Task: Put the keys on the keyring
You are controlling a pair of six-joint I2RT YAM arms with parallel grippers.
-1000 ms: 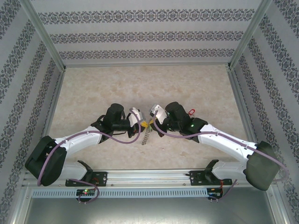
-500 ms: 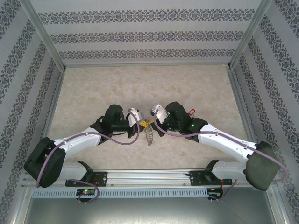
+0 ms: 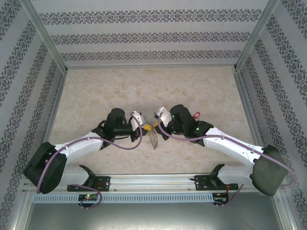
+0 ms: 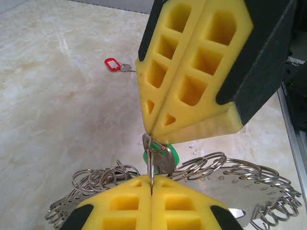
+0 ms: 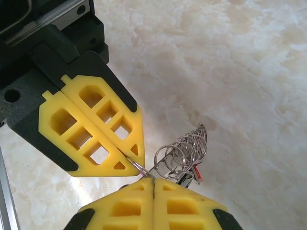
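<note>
My left pincer [image 4: 151, 184]: closed tight on a thin silver edge. I judge this to be the rim of the keyring [image 4: 225, 168], since the disc spreads out to both sides of my fingertips.
My right pincer [image 4: 153, 127]: also closed, tip to tip with the left, nipping the top of the silver piece by the green key [image 4: 169, 152].
The green key: held up between the two pincers, its head touching the keyring. I cannot tell whether it is already threaded on.
The red key [image 4: 113, 63]: lying alone on the counter [image 4: 57, 110], just right of my right wrist and well apart from the keyring.
The keyring's place: lifted off the counter near the middle, hanging between the pincers.
The keyring's look: a flat grey disc, crowded all round with small silvery rings [image 4: 96, 175] that overlap.
Done so far: green key and keyring brought together.
Left to do: seat the green key if it is not on, then fetch and thread the red key.
</note>
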